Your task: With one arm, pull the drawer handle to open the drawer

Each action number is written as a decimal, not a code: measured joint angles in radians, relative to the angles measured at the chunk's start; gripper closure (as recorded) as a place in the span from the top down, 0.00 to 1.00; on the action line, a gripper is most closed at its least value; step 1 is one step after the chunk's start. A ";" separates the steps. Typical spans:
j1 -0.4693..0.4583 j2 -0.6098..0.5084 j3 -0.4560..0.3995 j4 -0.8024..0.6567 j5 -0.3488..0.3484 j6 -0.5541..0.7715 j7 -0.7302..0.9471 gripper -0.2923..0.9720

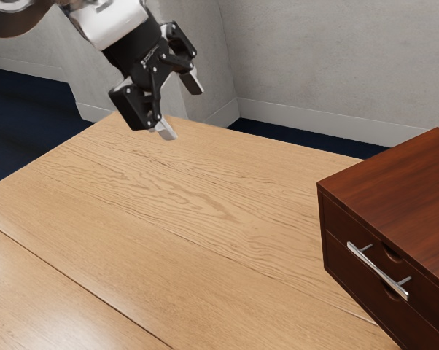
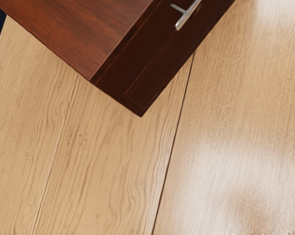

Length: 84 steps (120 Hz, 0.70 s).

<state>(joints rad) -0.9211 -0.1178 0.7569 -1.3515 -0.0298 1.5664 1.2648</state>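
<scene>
Drawer handle (image 1: 378, 270) sits well apart from the spread jaws.

A light oak worktop (image 1: 168, 219) is stretching across the room, its grain running lengthwise and a thin seam (image 1: 74, 281) dividing its boards. Behind it, pale grey walls (image 1: 336, 51) are rising, one corner jutting forward, and a white skirting board (image 1: 329, 120) is lining their foot. A dark blue floor (image 1: 30, 109) is showing beyond the worktop's edge. Soft light is glazing the wood under the wrist camera.
</scene>
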 joint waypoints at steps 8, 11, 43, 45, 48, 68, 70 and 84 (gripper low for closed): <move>0.011 -0.077 -0.044 -0.108 0.032 0.056 0.063 0.77; 0.013 -0.109 -0.060 -0.147 0.048 0.078 0.084 0.77; 0.025 -0.277 -0.192 -0.349 0.130 0.249 0.258 0.77; 0.025 -0.277 -0.193 -0.356 0.131 0.256 0.266 0.77; 0.025 -0.277 -0.193 -0.368 0.132 0.270 0.278 0.77; 0.011 -0.281 -0.195 -0.469 0.131 0.376 0.343 0.75; 0.010 -0.281 -0.195 -0.474 0.130 0.384 0.348 0.75; -0.007 -0.284 -0.196 -0.538 0.117 0.465 0.374 0.70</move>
<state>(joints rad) -0.9286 -0.4022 0.5605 -1.8891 0.0873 2.0315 1.6391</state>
